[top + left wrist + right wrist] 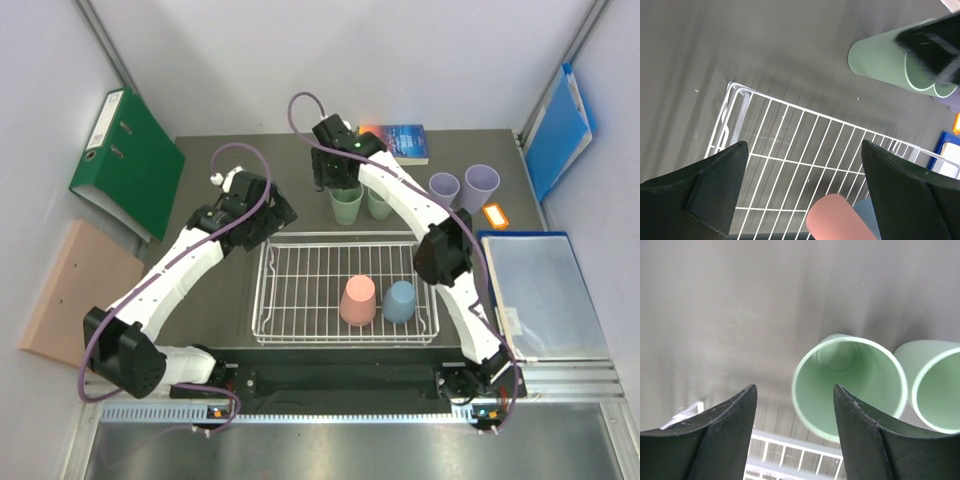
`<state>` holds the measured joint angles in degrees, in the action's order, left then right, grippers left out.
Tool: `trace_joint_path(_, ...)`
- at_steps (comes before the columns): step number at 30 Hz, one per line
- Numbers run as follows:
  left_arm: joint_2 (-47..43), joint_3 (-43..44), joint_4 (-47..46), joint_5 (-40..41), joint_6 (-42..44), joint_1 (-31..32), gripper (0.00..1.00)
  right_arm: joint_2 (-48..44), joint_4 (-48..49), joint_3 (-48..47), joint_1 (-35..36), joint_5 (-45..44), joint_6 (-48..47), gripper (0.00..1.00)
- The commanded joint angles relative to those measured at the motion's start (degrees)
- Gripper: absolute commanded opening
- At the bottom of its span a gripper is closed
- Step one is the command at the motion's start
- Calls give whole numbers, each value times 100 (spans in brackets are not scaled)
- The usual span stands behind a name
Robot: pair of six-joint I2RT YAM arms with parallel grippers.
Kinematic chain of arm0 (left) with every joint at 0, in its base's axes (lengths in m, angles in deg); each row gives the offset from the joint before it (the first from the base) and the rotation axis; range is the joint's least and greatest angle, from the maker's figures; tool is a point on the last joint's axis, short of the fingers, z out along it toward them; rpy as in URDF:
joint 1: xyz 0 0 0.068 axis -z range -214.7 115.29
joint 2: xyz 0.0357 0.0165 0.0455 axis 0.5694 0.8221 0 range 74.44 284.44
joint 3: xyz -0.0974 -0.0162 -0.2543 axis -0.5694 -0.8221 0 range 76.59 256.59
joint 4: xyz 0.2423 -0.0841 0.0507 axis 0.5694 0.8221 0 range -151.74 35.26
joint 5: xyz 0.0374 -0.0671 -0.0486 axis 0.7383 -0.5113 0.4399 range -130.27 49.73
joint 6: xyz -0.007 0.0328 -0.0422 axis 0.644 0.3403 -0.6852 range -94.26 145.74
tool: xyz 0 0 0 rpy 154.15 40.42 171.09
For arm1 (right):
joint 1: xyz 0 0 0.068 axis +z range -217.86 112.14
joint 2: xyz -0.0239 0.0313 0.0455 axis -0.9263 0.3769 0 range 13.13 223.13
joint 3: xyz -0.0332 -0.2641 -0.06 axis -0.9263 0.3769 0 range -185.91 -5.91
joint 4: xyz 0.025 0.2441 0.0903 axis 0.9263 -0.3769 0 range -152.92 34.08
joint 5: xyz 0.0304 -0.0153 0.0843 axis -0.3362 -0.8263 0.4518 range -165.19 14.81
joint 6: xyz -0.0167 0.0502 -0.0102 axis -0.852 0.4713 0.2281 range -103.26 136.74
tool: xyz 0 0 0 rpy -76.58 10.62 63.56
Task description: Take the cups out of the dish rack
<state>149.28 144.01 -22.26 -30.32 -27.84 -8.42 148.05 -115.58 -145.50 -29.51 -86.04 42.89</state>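
Observation:
The white wire dish rack (300,272) lies mid-table. Inside it, upside down, stand a salmon pink cup (358,300) and a light blue cup (400,301). Behind the rack two light green cups (347,207) (379,204) stand upright on the table, with two lavender cups (444,188) (481,183) to their right. My right gripper (341,187) hovers open just over the left green cup (850,382), holding nothing. The other green cup (935,390) is beside it. My left gripper (805,170) hangs open and empty above the rack's (790,145) back left part, the pink cup (837,220) to its front right.
A book (400,142) lies behind the green cups. An orange tag (495,215) and a clear folder (545,290) lie at the right, a blue folder (560,130) against the right wall. A green binder (125,160) and a wooden board (65,290) are at the left.

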Motion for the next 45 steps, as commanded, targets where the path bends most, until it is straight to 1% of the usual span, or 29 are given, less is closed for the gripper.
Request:
trace_joint_path(1,-216,237,-143,94,155,8,99,-1446,603,184,32,-49,65,63)
trace_joint_path(2,-234,237,-151,112,190,0,99,-1702,1022,439,41,-40,57,64)
trace_joint_path(3,-251,228,-178,147,208,0,99,-1975,1244,972,76,-22,57,65)
trace_joint_path(4,-312,219,-195,190,251,0,99,-2517,1464,1230,85,4,57,66)
trace_joint_path(5,-348,219,-187,243,295,8,99,-2783,1823,1702,94,4,48,68)
trace_joint_path(6,-392,228,-178,270,339,8,99,-3030,1965,1924,120,-13,13,69)
trace_joint_path(7,-479,228,-169,305,409,8,99,-3502,2071,2127,120,-13,-22,71)
trace_joint_path(8,-541,228,-152,366,453,8,99,-3716,2220,2520,120,-31,-109,79)
trace_joint_path(10,-681,246,-56,419,611,8,99,-4338,2248,2900,138,-127,-198,93)
trace_joint_path(11,-726,254,-3,463,664,0,99,-4542,2274,3320,155,-197,-250,99)
trace_joint_path(14,-884,263,208,542,814,8,99,-5237,2013,4085,278,-644,-233,100)
trace_joint_path(16,-989,228,340,604,858,9,99,-5710,1888,4526,576,-1031,-251,99)
trace_joint_path(17,-1016,228,523,630,841,17,99,-5878,1809,4981,899,-1538,-190,100)
trace_joint_path(18,-1051,211,577,639,841,35,99,-6071,1800,5220,1085,-1804,-128,99)
trace_joint_path(19,-1138,176,613,648,841,52,99,-6491,1835,5466,1270,-2067,81,97)
trace_joint_path(20,-1191,149,683,639,849,70,99,-6713,1913,5912,1585,-2462,214,94)
trace_joint_path(21,-1253,44,683,630,858,87,99,-6906,1905,6074,1701,-2579,389,93)
trace_joint_path(22,-1375,-18,657,569,893,105,99,-7169,1609,6171,1772,-2641,834,93)
trace_joint_path(24,-1481,-211,639,516,928,114,99,-7303,1108,6225,2009,-2807,1276,95)
trace_joint_path(25,-1560,-264,648,499,929,123,99,-7347,592,6207,2132,-2861,1592,96)
trace_joint_path(26,-1605,-351,700,490,920,131,99,-7356,343,6155,2394,-2983,1708,99)
trace_joint_path(28,-1745,-413,745,464,893,140,99,-7365,-384,6076,2764,-3386,2154,100)
trace_joint_path(29,-1824,-518,719,463,893,158,99,-7374,-571,6058,3070,-3484,2288,100)
trace_joint_path(31,-2000,-598,605,481,885,158,99,-7392,-992,6057,3283,-3582,2508,100)
trace_joint_path(33,-2079,-668,517,402,937,175,99,-7453,-1161,6145,3521,-3564,2614,100)
trace_joint_path(36,-2019,-730,542,446,798,167,98,-7715,-1486,6601,3855,-3529,3096,100)
trace_joint_path(37,-1983,-713,682,463,701,167,98,-7821,-1557,6924,3917,-3494,3315,100)
trace_joint_path(40,-1895,-756,841,437,358,210,98,-8331,-1505,7540,4014,-3363,3545,99)
trace_joint_path(45,-1886,-634,1122,639,-38,298,99,-8911,-1356,7982,4014,-3362,3477,99)
